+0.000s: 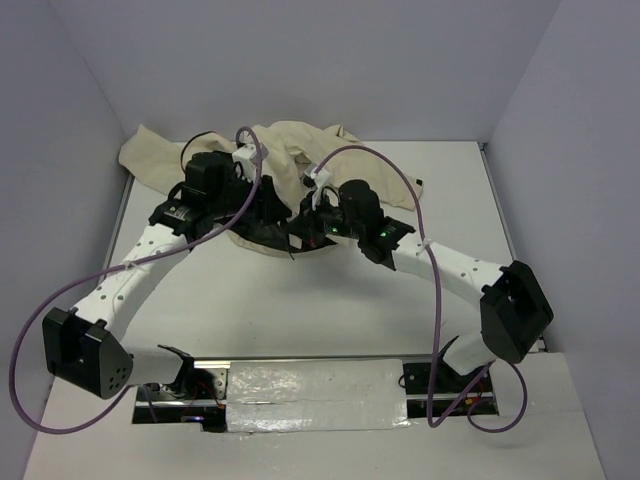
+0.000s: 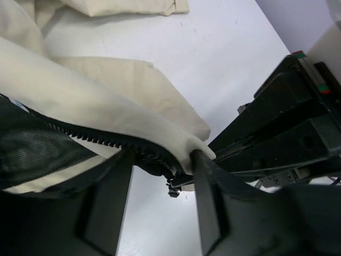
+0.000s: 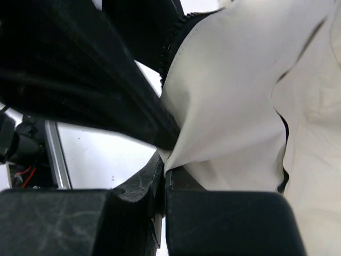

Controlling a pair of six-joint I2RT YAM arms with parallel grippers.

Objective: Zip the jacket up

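The cream jacket point(image 1: 285, 150) lies bunched at the back of the table, black lining showing at its near edge. My left gripper point(image 1: 272, 212) and right gripper point(image 1: 305, 218) meet at that edge. In the left wrist view the left gripper point(image 2: 161, 160) stands open, the dark zipper teeth point(image 2: 96, 140) run across its fingertips, and the small dark slider point(image 2: 173, 189) hangs between its fingers. The right gripper point(image 3: 166, 170) is shut on a corner of the jacket's cream fabric point(image 3: 229, 96) beside the zipper end. Its black body point(image 2: 282, 133) fills the right of the left wrist view.
The white table point(image 1: 330, 300) is walled at the back and both sides. Purple cables point(image 1: 435, 290) loop over both arms. A mounting rail with a foil-covered plate point(image 1: 315, 395) lies at the near edge between the arm bases.
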